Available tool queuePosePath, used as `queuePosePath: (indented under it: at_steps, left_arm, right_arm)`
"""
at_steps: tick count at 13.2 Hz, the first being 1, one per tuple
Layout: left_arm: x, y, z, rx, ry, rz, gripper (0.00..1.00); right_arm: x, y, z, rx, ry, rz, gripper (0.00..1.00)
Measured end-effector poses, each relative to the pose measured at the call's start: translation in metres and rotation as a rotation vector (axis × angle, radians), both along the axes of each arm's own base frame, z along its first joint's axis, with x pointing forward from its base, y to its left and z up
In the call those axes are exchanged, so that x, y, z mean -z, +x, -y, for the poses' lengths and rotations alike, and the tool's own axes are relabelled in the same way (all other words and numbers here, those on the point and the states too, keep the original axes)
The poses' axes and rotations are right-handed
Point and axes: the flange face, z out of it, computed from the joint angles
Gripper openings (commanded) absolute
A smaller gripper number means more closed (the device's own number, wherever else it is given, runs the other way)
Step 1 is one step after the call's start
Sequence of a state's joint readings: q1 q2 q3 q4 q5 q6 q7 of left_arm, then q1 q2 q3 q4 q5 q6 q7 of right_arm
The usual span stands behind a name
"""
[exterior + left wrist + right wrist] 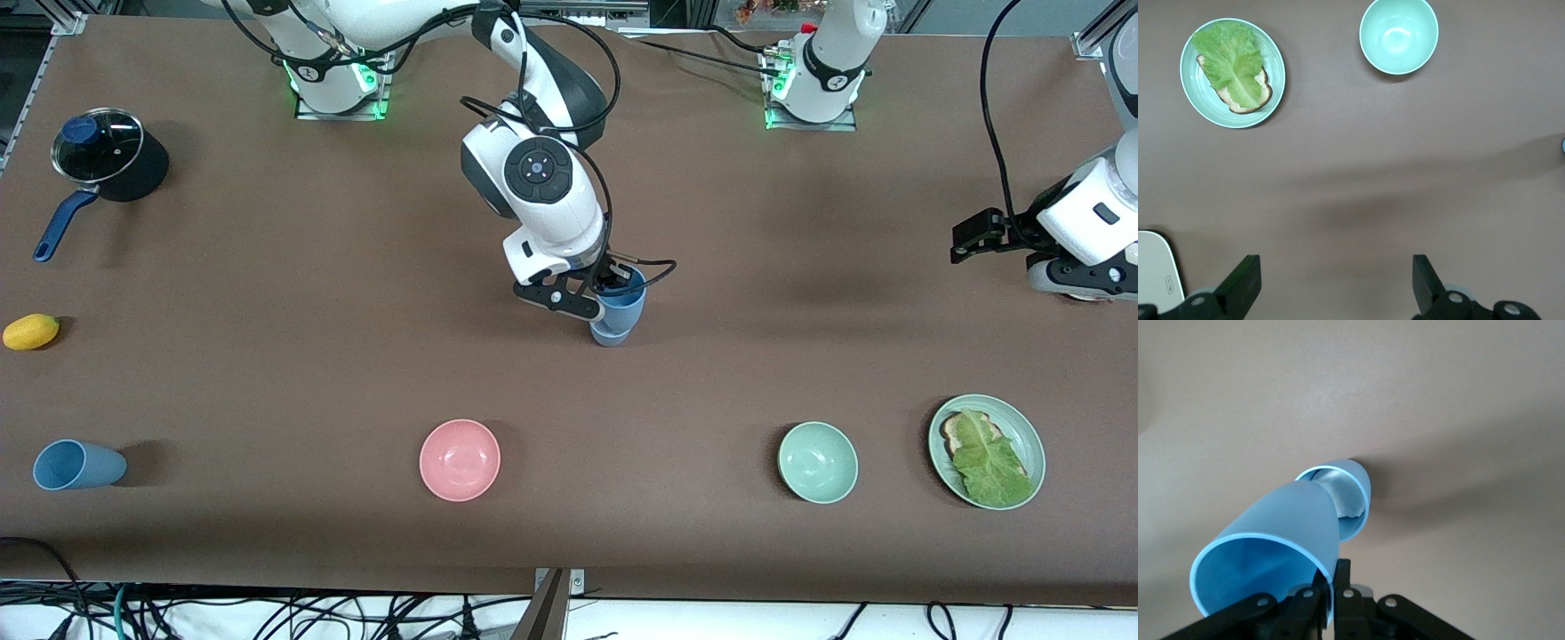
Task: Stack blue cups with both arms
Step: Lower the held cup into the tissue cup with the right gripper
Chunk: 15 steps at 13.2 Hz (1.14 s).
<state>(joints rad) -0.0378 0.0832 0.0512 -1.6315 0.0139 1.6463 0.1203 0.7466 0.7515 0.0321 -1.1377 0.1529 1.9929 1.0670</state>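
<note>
The right end effector [612,286] clamps a sky-blue cup's [625,302] rim, its base entering a slate-blue cup [610,334]. The left end effector [1331,283] waits, fingers spread, over bare surface [267,356].

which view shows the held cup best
The right wrist view: the held cup is in plain sight, rim pinched by the right gripper, tilted over another cup. The front view shows it partly hidden; the left wrist view not at all.

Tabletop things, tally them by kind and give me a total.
Blue cups: 3
Bowls: 2
Plate with bread and lettuce: 1
Lidded pot: 1
Yellow fruit: 1
Total: 8
</note>
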Motion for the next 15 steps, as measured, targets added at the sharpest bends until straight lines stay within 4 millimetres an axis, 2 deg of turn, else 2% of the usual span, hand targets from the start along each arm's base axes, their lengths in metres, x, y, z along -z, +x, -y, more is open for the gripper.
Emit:
queuePosePath:
  at_steps: [7, 12, 14, 15]
  left_arm:
    - [0.001, 0.000, 0.000, 0.000, 0.000, -0.004, 1.00]
    - [0.002, 0.000, -0.001, -0.001, 0.000, -0.004, 1.00]
    - [0.002, 0.000, -0.001, -0.002, 0.000, -0.004, 1.00]
    - [0.002, 0.000, -0.001, -0.002, 0.000, -0.004, 1.00]
  right_arm:
    - [0.003, -0.001, 0.004, -0.011, -0.030, -0.017, 0.00]
    - [0.020, -0.001, 0.001, -0.013, -0.040, -0.027, 0.00]
    - [0.023, -0.001, 0.000, -0.012, -0.038, -0.024, 0.44]
    - [0.023, 0.000, 0.000, -0.012, -0.037, -0.022, 0.55]
